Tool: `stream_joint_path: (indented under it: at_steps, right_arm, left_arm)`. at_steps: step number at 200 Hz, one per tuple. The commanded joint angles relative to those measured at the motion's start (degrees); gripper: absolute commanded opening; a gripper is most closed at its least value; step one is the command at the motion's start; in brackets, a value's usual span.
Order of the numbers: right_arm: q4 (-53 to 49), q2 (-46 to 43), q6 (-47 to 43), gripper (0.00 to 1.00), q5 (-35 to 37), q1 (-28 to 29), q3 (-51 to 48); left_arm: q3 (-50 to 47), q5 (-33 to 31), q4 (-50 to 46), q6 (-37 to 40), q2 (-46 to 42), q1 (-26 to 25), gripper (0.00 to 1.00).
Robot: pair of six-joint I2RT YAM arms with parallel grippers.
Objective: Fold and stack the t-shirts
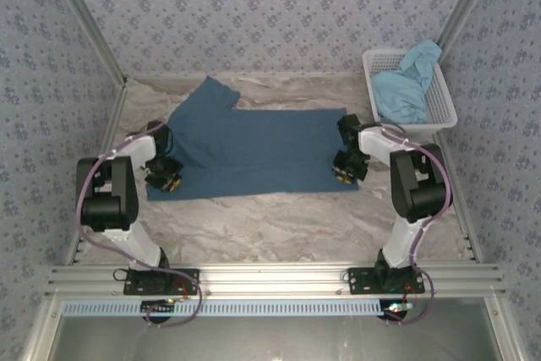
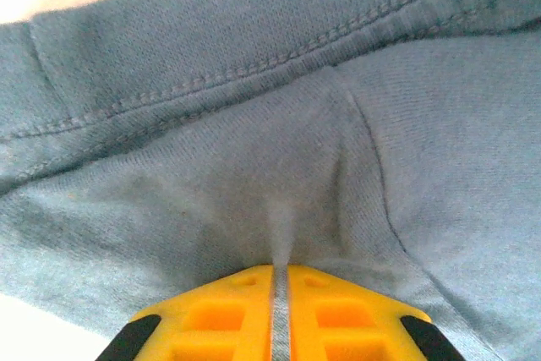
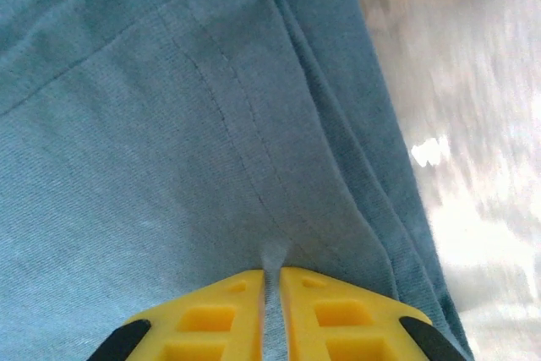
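On my feed the teal-blue t-shirt (image 1: 254, 154) is plain dark teal with matching stitching, the sky-blue t-shirt (image 1: 404, 90) paler, the basket (image 1: 445, 112) white mesh, and the counter (image 1: 279, 226) marbled beige and grey. I see the left end effector (image 2: 281, 272) and right end effector (image 3: 272, 275) in bright yellow with black corners. The walls (image 1: 270, 14) wear pale grey-blue paper dotted with small darker flowers.
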Motion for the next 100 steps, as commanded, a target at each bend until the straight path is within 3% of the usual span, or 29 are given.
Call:
stream_joint_path:
  at_steps: [1,25,51,73,85,100]
  right_arm:
    - [-7.7,-4.27,0.06,0.18,-2.46,1.03,-6.22]
    - [-9.46,-9.85,-0.12,0.25,-1.17,2.95,-6.0]
    - [-3.3,-15.29,-3.22,0.41,-1.97,4.38,-3.29]
    - [8.95,-17.86,-7.08,0.53,-14.66,4.95,-3.24]
    - [17.76,-17.06,-6.65,0.55,-25.59,4.74,-3.74]
    - [24.13,-15.96,-4.4,0.55,-30.72,4.86,-3.57]
  left_arm:
    - [-3.85,-2.9,-7.41,-0.67,-5.06,0.89,0.13]
    - [-0.98,-6.34,-12.86,-0.16,-9.85,0.2,0.21]
    - [7.67,-8.61,-12.75,1.94,-12.42,-6.13,0.28]
    - [15.38,-6.07,-9.24,6.3,-8.35,-12.73,0.33]
    - [19.28,-4.42,-8.43,8.43,-4.33,-16.05,0.37]
    - [23.32,-3.09,-8.27,10.49,1.1,-19.12,0.4]
